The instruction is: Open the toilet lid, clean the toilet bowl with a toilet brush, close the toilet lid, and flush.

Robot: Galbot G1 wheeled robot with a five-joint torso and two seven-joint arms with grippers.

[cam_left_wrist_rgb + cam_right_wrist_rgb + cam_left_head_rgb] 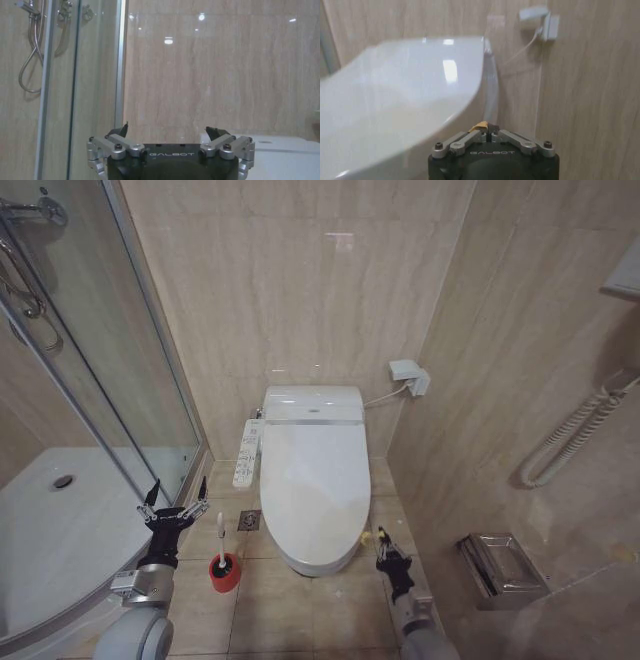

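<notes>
Fingers of the right gripper [381, 537] are pinched together on the yellow strap loop [480, 126] at the front right edge of the toilet lid [315, 470]; the right wrist view shows the loop caught between their tips, with the lid's glossy white surface sloping away just beyond. That arm reaches up from low on the toilet's right side, its wrist pointing toward the lid's rim. On the toilet's other side the left gripper [172, 502] is raised with its fingers spread wide apart and nothing between them, pointing toward the back wall beside the glass shower door [120, 380]. Just beside it on the tiled floor, between the left arm and the toilet, stands the toilet brush [221, 540], its thin white handle upright in the red holder cup [225, 573]. The lid lies closed and flat over the toilet bowl [310, 564], whose front rim shows beneath it. Farther back, the control panel [248, 452] juts from the toilet's left side, and a white wall box [408, 375] sits on the other side.
</notes>
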